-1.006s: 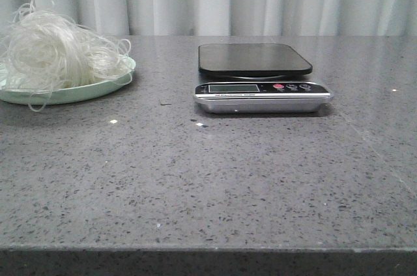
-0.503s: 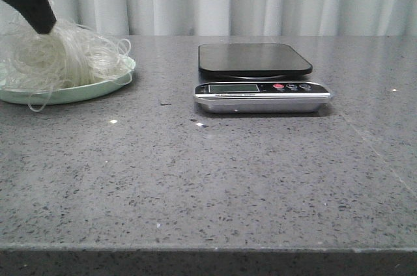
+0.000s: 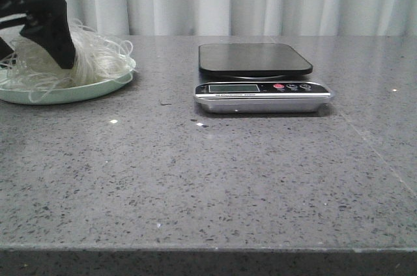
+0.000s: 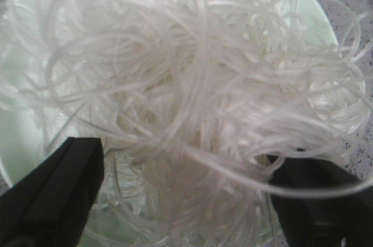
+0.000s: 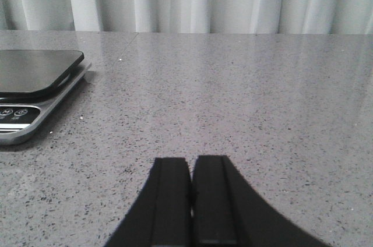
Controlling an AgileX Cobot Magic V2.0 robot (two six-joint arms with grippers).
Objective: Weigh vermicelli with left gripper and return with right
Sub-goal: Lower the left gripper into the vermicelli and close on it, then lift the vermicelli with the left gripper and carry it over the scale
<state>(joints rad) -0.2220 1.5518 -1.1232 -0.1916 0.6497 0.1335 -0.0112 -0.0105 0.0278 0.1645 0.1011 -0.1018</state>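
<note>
At upper left of the front view the left gripper (image 3: 39,41) has dropped into the vermicelli (image 3: 85,61) – jaws spread wide around the tangle, still on the green plate (image 3: 65,94), ungrasped; the right gripper (image 5: 191,200) stays pressed together – pickup for the scale (image 3: 257,61) is imminent

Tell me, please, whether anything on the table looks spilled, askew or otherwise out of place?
Only small things: a few loose strands of the vermicelli loop out over the rim of the green plate, and tiny pale specks lie on the countertop ahead of it. The scale sits square, its platform bare.
</note>
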